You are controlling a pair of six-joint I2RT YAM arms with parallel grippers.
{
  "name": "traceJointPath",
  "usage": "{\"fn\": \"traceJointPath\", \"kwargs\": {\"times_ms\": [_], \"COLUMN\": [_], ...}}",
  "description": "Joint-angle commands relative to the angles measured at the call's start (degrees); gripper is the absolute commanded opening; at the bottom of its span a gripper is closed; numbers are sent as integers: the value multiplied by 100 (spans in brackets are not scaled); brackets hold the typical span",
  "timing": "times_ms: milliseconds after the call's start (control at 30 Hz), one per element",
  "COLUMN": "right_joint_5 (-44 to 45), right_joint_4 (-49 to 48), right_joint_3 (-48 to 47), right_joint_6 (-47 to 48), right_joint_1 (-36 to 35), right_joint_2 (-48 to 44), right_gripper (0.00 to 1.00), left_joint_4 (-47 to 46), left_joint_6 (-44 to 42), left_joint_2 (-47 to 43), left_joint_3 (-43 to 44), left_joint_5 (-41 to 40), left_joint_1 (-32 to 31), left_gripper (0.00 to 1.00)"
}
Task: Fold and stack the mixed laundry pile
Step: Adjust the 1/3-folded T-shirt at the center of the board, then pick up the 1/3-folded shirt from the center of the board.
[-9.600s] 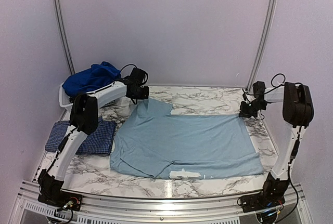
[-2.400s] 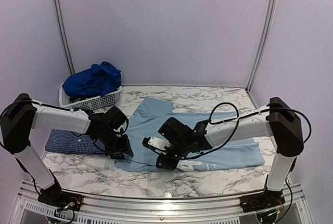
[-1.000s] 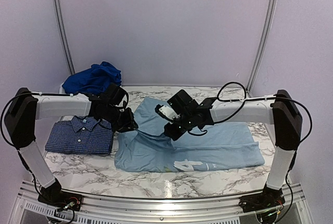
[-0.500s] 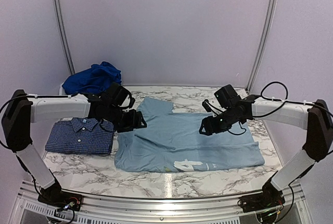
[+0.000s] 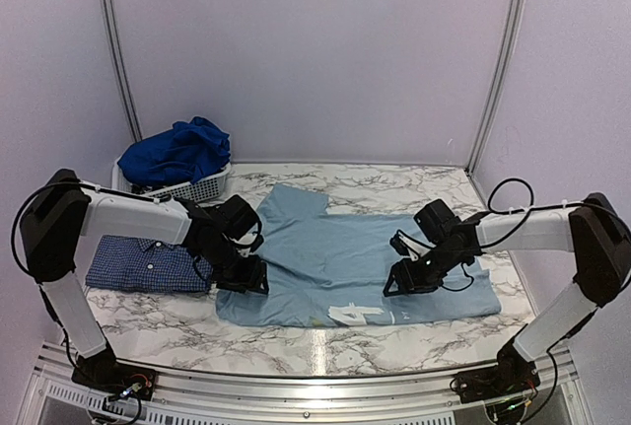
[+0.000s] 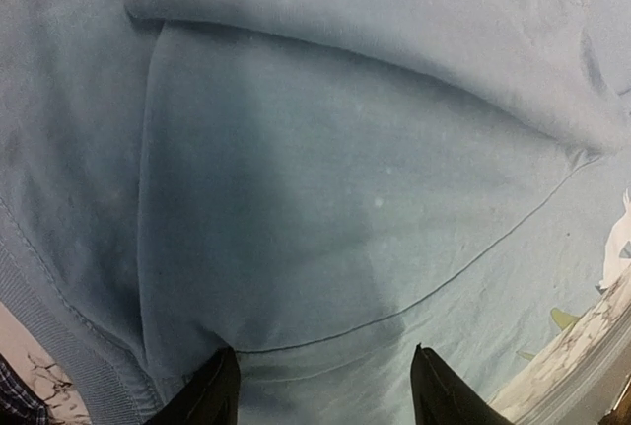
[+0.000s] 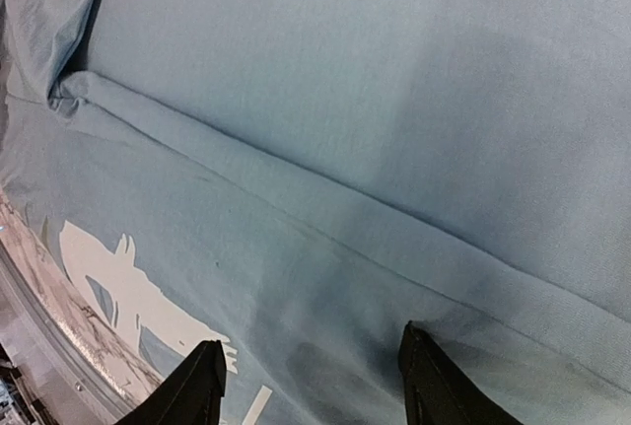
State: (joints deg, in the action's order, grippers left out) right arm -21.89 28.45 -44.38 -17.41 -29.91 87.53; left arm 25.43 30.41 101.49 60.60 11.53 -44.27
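Top view: the pale blue T-shirt [image 5: 345, 257] lies spread mid-table. The left gripper [image 5: 246, 275] is at its near left corner and the right gripper [image 5: 402, 282] is over its right half. A folded navy check shirt [image 5: 138, 265] lies to the left. Royal blue clothes [image 5: 177, 149] fill the far-left white basket [image 5: 187, 189].

Left wrist: fingers [image 6: 212, 395] spread over creased blue cloth, pinching nothing.

Right wrist: fingers [image 7: 202, 381] spread over a fold ridge, near the white print [image 7: 118, 287].

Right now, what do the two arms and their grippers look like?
The left arm and right arm are white tubular links joined by bulky black housings. Thin black cables loop loosely alongside them. The left gripper and right gripper each end in two dark, tapered fingers.
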Motion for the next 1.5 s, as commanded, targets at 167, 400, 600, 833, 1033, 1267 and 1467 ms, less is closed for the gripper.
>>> {"fn": "traceJointPath", "kwargs": {"times_ms": [167, 400, 600, 833, 1033, 1267, 1467], "right_joint_5": [-1007, -345, 592, 1448, 1541, 1564, 1800], "right_joint_4": [421, 724, 555, 483, 313, 105, 122], "right_joint_3": [586, -855, -1880, -2514, -2676, -2760, -2994], "right_joint_6": [-669, 439, 888, 1093, 1231, 1374, 1512], "right_joint_1": [-356, 1499, 2693, 3574, 3738, 3738, 3738], "right_joint_2": [-607, -631, 306, 1141, 1691, 2169, 2546], "right_gripper": [62, 66, 60, 54, 48, 44, 39], "left_joint_4": [965, 1032, 1061, 1082, 1087, 1080, 1089], "left_joint_6": [-904, -1324, -1631, -1444, -1327, -1270, -1264], "left_joint_2": [-599, 32, 1291, 2429, 2904, 3209, 3500], "left_joint_3": [-226, 1984, 3890, 5205, 5412, 5544, 5689], "left_joint_5": [-57, -182, -387, -468, -688, -734, -758], "left_joint_1": [-27, 836, 1392, 1663, 1722, 1825, 1872], "left_gripper": [63, 84, 89, 88, 84, 83, 81]}}
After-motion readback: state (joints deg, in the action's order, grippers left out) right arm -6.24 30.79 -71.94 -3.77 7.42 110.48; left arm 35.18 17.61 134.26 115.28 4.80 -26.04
